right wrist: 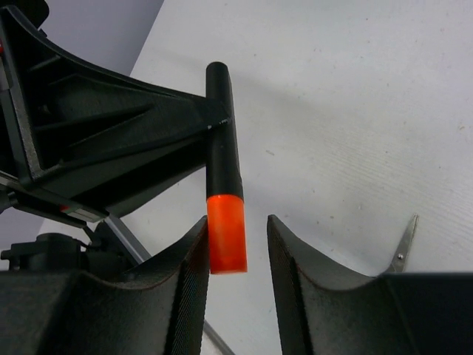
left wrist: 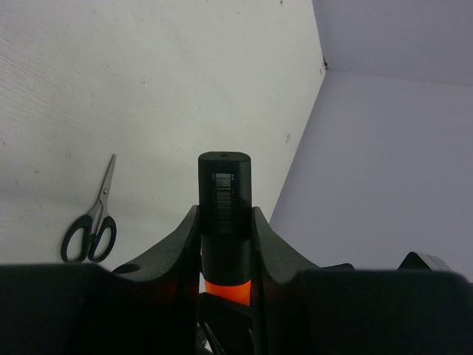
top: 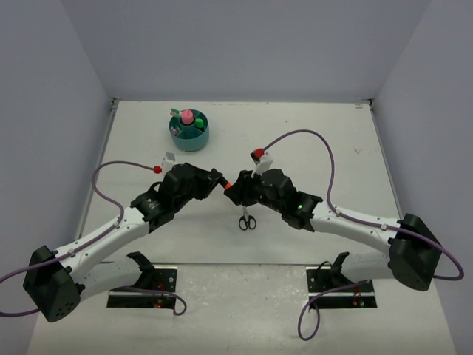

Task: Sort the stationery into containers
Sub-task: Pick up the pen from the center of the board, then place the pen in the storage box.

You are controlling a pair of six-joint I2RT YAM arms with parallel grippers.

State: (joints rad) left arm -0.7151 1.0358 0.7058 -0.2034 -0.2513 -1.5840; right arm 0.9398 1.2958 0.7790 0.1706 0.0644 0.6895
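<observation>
One black highlighter (right wrist: 222,140) with one orange cap (right wrist: 226,233) hangs above the middle of the surface (top: 310,111), lying roughly level between the two claws. The left claw (left wrist: 225,214) is pinching the black barrel, both fingers tight against it; a small striped label shows near the barrel's end. The right claw (right wrist: 236,222) is partly spread around the orange cap: the cap touches one finger, and a gap shows between it and the other.

One pair of black-handled scissors (top: 247,220) lies closed on the surface, just on the near-edge side of the claws, with its blades pointing toward the far edge. One round teal organiser (top: 201,137) stands near the far edge, left of the middle, well apart from the claws. In it stand one pink tube (top: 187,117) and some green-tipped pieces too small to count.
</observation>
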